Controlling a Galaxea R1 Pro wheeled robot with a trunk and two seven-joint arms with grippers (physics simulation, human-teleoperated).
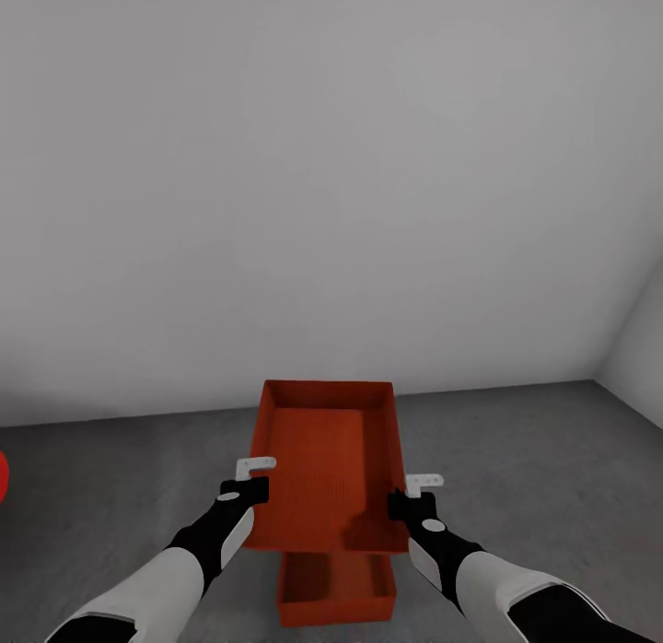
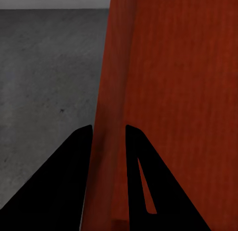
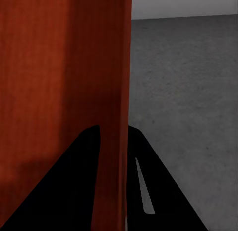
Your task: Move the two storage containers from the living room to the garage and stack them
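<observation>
I hold one orange-red storage container (image 1: 327, 463) in the air between both arms, over the garage's dark grey concrete floor (image 1: 129, 477). My left gripper (image 1: 250, 482) is shut on its left wall, and the left wrist view shows that wall (image 2: 111, 116) running between the two black fingers. My right gripper (image 1: 410, 500) is shut on its right wall (image 3: 116, 92). The other storage container (image 1: 336, 588) rests on the floor directly below, largely covered by the held one.
A plain grey-white wall (image 1: 322, 182) rises close ahead, meeting a side wall (image 1: 640, 348) at the right. A sliver of the red car (image 1: 3, 477) shows at the left edge. Bare concrete spreads on both sides of the bins.
</observation>
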